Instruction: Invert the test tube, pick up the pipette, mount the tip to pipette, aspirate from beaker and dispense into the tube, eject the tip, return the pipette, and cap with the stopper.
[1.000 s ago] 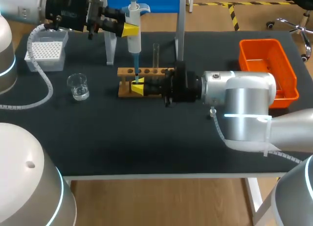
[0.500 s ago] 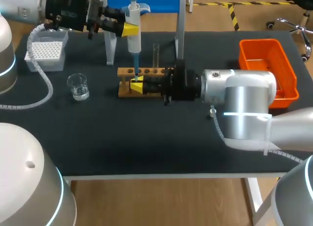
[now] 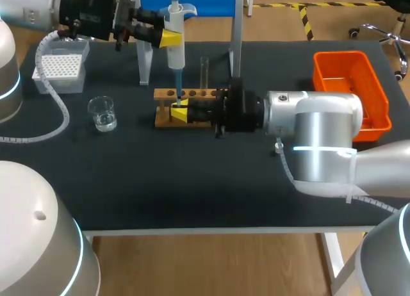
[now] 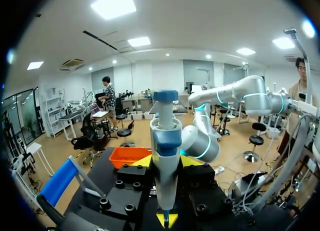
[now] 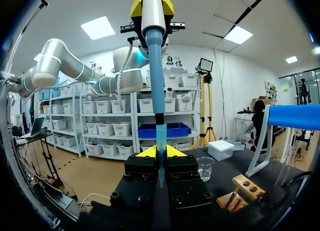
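Tip box (image 3: pixel 59 66) and beaker (image 3: pixel 102 113) stand at left, well clear. The left gripper (image 3: pixel 168 38) clamps the pipette (image 3: pixel 175 52) upright over the rack (image 3: pixel 163 118). Its tip (image 5: pixel 160 138), a light, thin plastic cone best pinched near the collar, sits in the right gripper (image 3: pixel 181 112), whose fingers seem closed on it. The tube (image 3: pixel 204 70), fragile glass, stands just behind, crowding any approach. The bin (image 3: pixel 378 97) lies far right.

Pipette (image 3: pixel 175 40) — white body, blue shaft — upright above the wooden rack (image 3: pixel 198 93), its tip (image 3: pixel 179 101) pointing down at the rack's left end. Glass test tube (image 3: pixel 205 70) upright in the rack. Clear beaker (image 3: pixel 102 113), a little liquid inside, stands left of the rack.
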### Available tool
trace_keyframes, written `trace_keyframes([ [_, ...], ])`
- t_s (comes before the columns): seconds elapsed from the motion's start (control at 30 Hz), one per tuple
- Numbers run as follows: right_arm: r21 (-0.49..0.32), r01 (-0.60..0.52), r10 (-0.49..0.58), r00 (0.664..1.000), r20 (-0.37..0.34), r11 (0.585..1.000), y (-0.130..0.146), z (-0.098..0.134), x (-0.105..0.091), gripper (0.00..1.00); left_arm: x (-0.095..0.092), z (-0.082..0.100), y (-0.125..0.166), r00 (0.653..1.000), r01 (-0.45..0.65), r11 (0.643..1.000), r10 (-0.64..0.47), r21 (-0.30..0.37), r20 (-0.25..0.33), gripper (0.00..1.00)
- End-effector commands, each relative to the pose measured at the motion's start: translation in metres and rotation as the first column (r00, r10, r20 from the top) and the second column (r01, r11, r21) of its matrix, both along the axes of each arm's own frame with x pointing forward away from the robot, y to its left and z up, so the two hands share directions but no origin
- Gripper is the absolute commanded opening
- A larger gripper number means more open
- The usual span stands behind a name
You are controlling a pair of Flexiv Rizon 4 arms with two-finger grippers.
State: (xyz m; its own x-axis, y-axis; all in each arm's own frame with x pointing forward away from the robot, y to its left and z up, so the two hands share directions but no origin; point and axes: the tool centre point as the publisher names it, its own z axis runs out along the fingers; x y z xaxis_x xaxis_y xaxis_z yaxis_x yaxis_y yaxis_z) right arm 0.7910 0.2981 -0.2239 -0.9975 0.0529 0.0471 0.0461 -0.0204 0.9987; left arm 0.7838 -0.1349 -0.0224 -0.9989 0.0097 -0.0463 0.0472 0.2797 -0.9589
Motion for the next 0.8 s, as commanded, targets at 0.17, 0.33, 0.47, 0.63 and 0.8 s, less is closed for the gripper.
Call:
trace_keyframes([
  [0.17,-0.005,0.003,-0.003,1.0,-0.007,1.0,-0.001,-0.003,0.0,0.0,0.0,0.0,0.001,1.0,0.001,1.0,-0.001,0.001,0.0,0.0],
  [0.33,-0.006,0.003,-0.003,1.0,-0.009,1.0,-0.001,-0.003,0.001,0.0,0.0,0.0,0.001,1.0,0.001,1.0,-0.001,0.001,0.0,0.0],
  [0.47,-0.003,0.004,-0.004,1.0,-0.003,1.0,-0.001,0.0,0.001,0.0,0.0,0.0,0.001,1.0,0.001,1.0,-0.001,0.001,0.0,0.0],
  [0.63,-0.001,0.005,-0.005,1.0,0.005,1.0,-0.002,0.003,0.0,0.0,0.0,0.0,0.001,1.0,0.001,1.0,-0.001,0.001,0.0,0.0],
  [0.8,0.002,0.006,-0.006,1.0,0.013,1.0,-0.003,0.007,-0.002,0.0,0.0,0.0,0.001,1.0,0.001,1.0,-0.001,0.001,0.0,0.0],
])
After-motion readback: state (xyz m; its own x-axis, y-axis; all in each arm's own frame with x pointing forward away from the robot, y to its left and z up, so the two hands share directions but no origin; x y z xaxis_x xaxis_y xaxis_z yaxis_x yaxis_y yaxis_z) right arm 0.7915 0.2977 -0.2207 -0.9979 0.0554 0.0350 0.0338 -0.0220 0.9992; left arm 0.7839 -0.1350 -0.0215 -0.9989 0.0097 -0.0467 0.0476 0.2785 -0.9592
